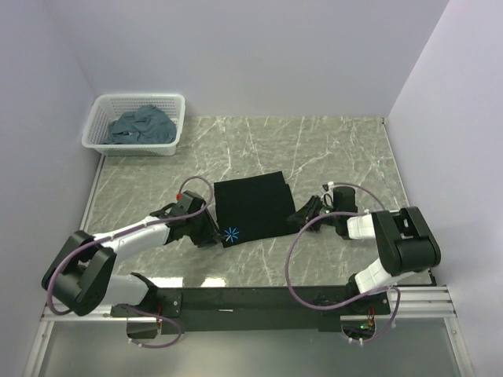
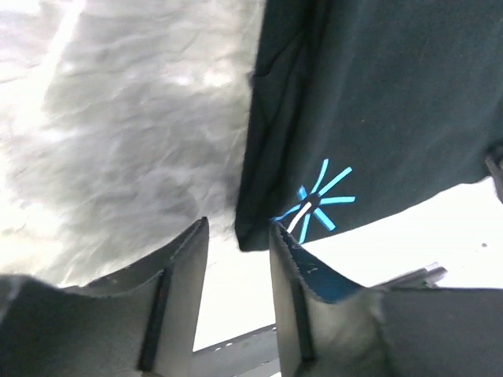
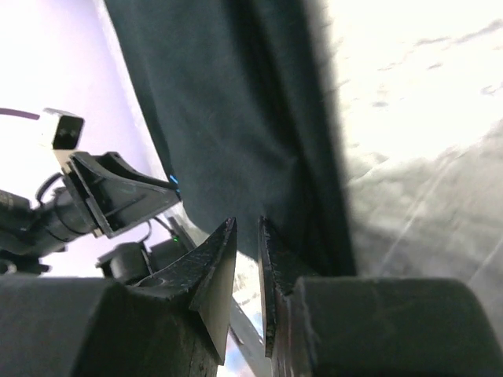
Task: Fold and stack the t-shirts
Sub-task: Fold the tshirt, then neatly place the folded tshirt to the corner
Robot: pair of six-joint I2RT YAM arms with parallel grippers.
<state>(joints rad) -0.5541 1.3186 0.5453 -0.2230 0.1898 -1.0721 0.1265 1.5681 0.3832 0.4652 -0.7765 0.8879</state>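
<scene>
Marble table [image 1: 330,149] — black t-shirt [image 1: 251,206] between left tool [image 1: 214,236] and right tool [image 1: 297,216].

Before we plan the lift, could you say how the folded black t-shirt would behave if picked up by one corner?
The black t-shirt is probably floppy: thin cloth lying flat, so a lifted corner would likely drape and unfold. It looks light; a push across the marble table may bunch it rather than slide it.
</scene>
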